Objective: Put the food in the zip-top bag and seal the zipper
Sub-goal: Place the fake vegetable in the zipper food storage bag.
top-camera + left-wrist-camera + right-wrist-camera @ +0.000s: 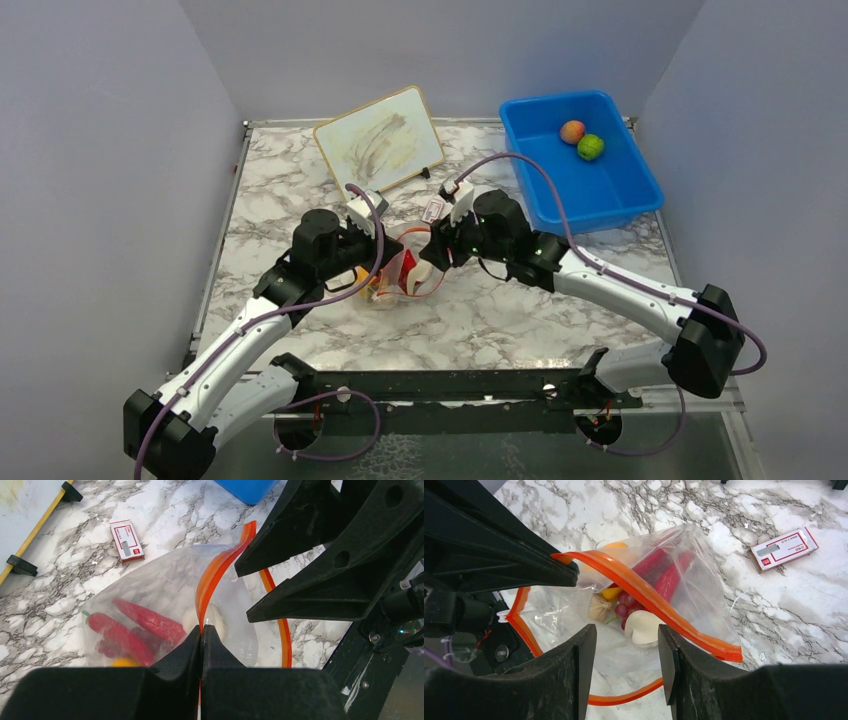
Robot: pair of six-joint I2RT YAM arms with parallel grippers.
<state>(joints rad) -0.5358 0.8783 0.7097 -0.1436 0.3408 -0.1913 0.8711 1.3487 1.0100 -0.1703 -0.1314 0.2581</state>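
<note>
Clear, crinkly plastic zip-top bag (pixel 706 597) (glossy) on smooth, marble-patterned table (pixel 794 605).

Seen from overhead, the zip-top bag (pixel 390 296) is mostly hidden under the two wrists, and its contents are too small to tell apart. In the left wrist view, one piece of food is only a blurred yellow sliver behind the left gripper (pixel 202 629), and the top edge cuts off the blue bin (pixel 245 487). In the right wrist view, the zipper (pixel 649 597) covers part of the grape bunch (pixel 621 610). Print on the card (pixel 785 549) is too small to read.
</note>
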